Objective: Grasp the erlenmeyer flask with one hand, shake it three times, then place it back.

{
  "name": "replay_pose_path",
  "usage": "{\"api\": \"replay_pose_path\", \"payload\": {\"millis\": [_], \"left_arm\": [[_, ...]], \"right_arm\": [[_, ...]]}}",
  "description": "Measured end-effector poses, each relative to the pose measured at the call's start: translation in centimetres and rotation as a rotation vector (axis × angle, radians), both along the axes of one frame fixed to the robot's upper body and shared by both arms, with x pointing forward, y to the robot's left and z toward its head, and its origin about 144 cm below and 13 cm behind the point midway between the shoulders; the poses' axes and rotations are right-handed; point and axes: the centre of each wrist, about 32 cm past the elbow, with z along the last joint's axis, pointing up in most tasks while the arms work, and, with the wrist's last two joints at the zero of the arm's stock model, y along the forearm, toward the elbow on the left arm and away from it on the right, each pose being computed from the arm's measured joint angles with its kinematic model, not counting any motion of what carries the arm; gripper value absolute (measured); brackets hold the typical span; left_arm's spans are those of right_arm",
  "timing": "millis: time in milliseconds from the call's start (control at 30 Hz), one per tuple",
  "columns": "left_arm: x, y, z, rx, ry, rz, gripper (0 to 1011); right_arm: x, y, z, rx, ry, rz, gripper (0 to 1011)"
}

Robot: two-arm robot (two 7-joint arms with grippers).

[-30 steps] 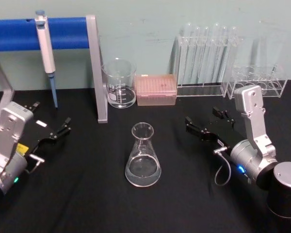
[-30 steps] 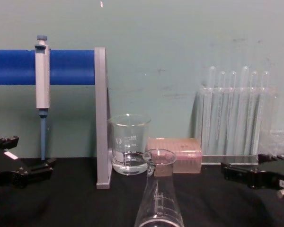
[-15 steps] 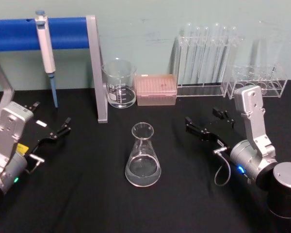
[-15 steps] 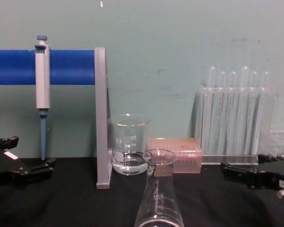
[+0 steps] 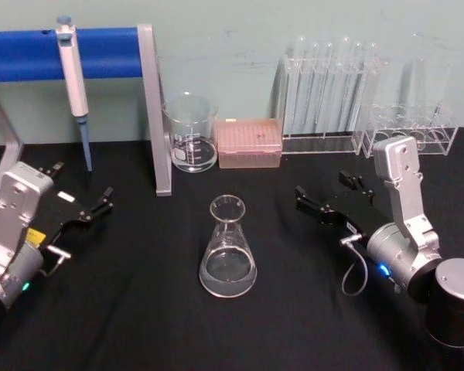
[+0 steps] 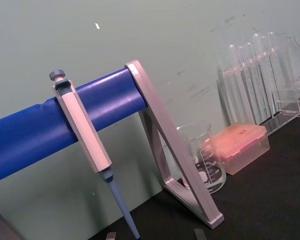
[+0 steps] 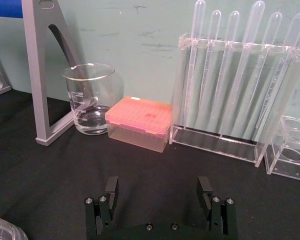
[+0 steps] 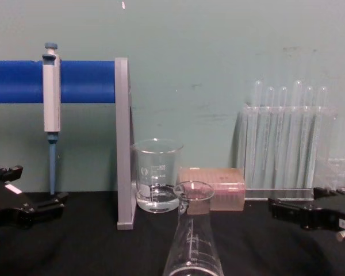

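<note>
Black cloth covers my table (image 5: 139,325). Left gripper (image 5: 81,202) rests wide open at the left, holding nothing. Erlenmeyer flask (image 5: 228,251) stands upright at centre, untouched. Right gripper (image 5: 332,197) sits near its right, fingers (image 7: 111,189) spread, empty.

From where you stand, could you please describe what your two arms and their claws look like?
Both arms have silver-grey blocky links. The right claw is black with two slim fingers, a silver cylindrical wrist, a looping grey cable and a blue light. The left claw is black too, with a white sticker; its arm carries a yellow label and a small green light.
</note>
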Motion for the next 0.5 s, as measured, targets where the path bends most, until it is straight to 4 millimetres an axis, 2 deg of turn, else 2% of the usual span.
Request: {"api": "replay_pose_path", "payload": {"millis": [500], "left_arm": [[0.0,0.0,0.0,0.0,0.0,0.0,1001]], "right_arm": [[0.0,0.0,0.0,0.0,0.0,0.0,1000]]}}
